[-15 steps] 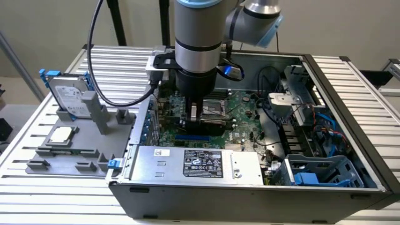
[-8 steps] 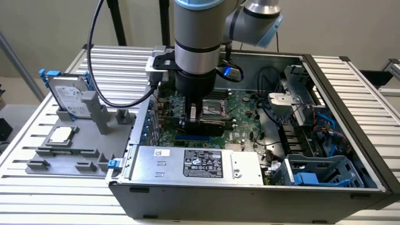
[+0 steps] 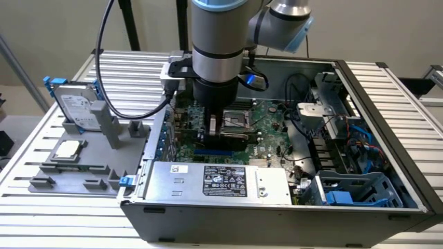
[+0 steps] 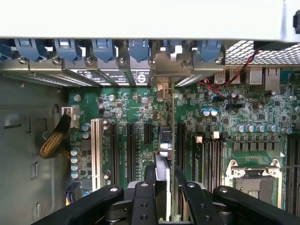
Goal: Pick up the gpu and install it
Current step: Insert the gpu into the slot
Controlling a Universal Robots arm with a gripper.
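The gpu (image 4: 163, 173) stands on edge over the green motherboard (image 4: 248, 112), seen edge-on along one of the long expansion slots. Its silver end bracket (image 4: 164, 70) sits at the case's rear slot opening. My gripper (image 4: 166, 180) is shut on the card, a black finger (image 4: 151, 178) pressing on each side. In the exterior view the gripper (image 3: 221, 129) reaches straight down inside the open computer case and holds the black-covered gpu (image 3: 232, 139) low over the motherboard (image 3: 270, 122). I cannot tell whether the card is seated in the slot.
A silver power supply (image 3: 215, 181) lies along the case's near edge in the exterior view. A blue drive cage (image 3: 353, 189) and cables (image 3: 304, 98) fill the exterior view's right. A hard drive in a blue frame (image 3: 76, 106) stands on a grey fixture outside the case. The CPU socket (image 4: 251, 180) lies beside the card.
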